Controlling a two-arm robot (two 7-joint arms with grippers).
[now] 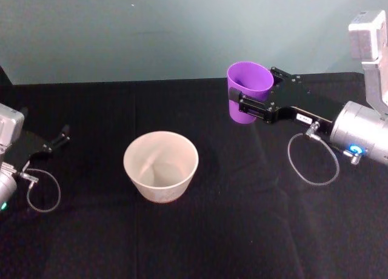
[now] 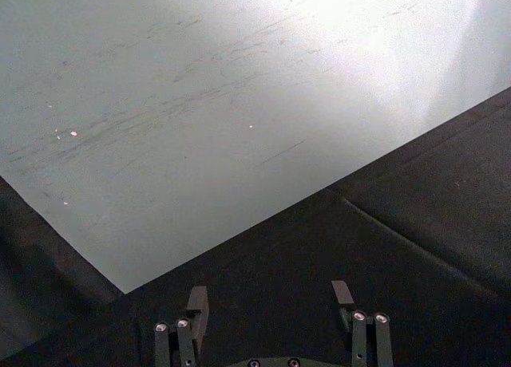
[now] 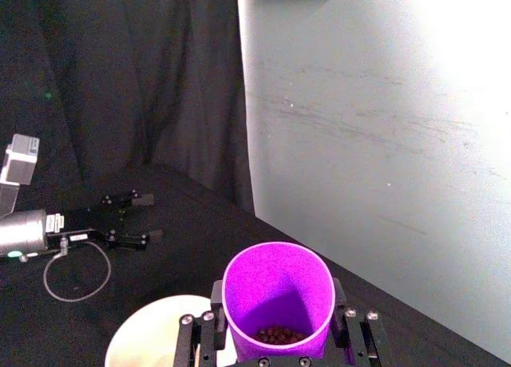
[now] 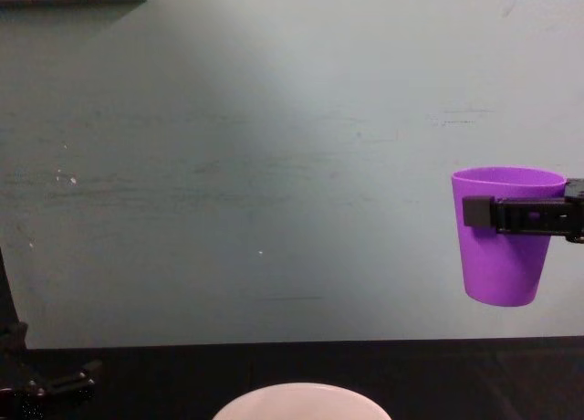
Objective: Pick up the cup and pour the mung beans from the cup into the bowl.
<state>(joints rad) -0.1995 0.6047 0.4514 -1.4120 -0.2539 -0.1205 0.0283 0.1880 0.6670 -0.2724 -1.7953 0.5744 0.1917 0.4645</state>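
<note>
Okay, in the head view my right gripper (image 1: 253, 88) is clamping the cup (image 1: 247, 79) from both sides just under its rim, holding it in the air to the right of and beyond the bowl (image 1: 159, 185), well apart from it and not over it. My left gripper (image 1: 57, 139) is sitting parked low at the left edge of the black table (image 1: 200, 242). In the left wrist view the left gripper (image 2: 270, 299) is showing its fingers spread with nothing between them. In the right wrist view I am looking down into the cup (image 3: 278, 303): the mung beans (image 3: 279, 333) are lying as a small dark heap at the bottom, and the bowl (image 3: 152, 335) is sitting below and to one side. In the chest view the cup (image 4: 502, 256) is hanging upright well above the table, its long axis vertical, mouth up and narrow base down, and the bowl's rim (image 4: 301, 397) is peeking up at the bottom edge. I judge the step to be carrying: I should be bringing the cup level to above the bowl's middle, lowering the lip close to the rim, then rolling the wrist slowly so that the mouth is tipping toward the bowl and the beans are sliding in, not bouncing out.
</note>
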